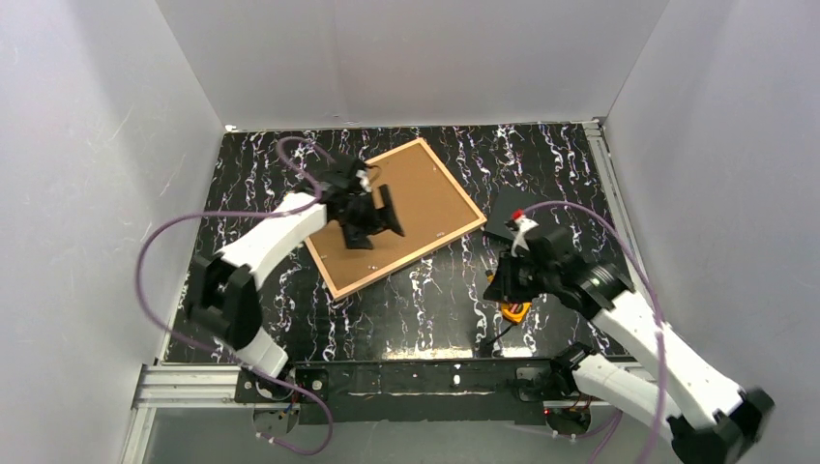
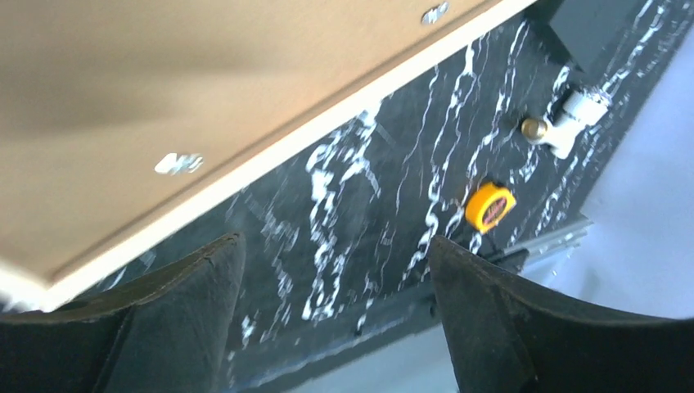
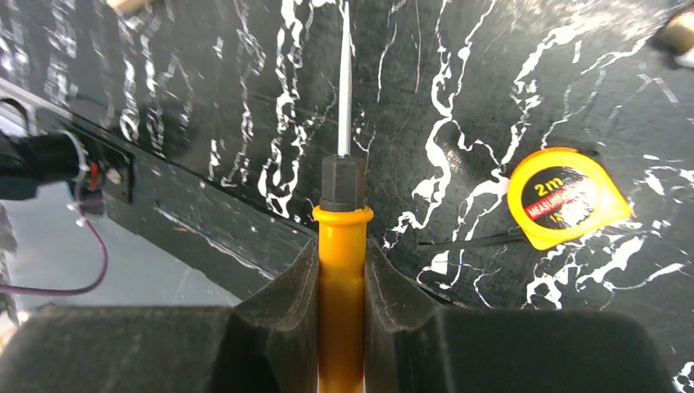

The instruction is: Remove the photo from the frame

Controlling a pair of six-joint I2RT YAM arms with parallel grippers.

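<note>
The frame (image 1: 411,259) of light-orange wood lies face down at the middle back of the black marbled table. The photo's brown board backing (image 1: 430,188) fills it; the printed side is hidden. My left gripper (image 1: 383,222) hovers over the frame's left part, open and empty. In the left wrist view the backing (image 2: 164,82), the pale frame edge (image 2: 327,131) and two metal clips (image 2: 178,162) show above the open fingers (image 2: 205,303). My right gripper (image 1: 508,280) is to the right of the frame, shut on an orange-handled screwdriver (image 3: 342,237) whose blade points away over the table.
A yellow tape measure (image 1: 514,311) lies by the right gripper and also shows in the right wrist view (image 3: 565,196). A small black rectangle (image 1: 505,224) and a white brass-tipped object (image 1: 523,221) lie right of the frame. Grey walls enclose the table.
</note>
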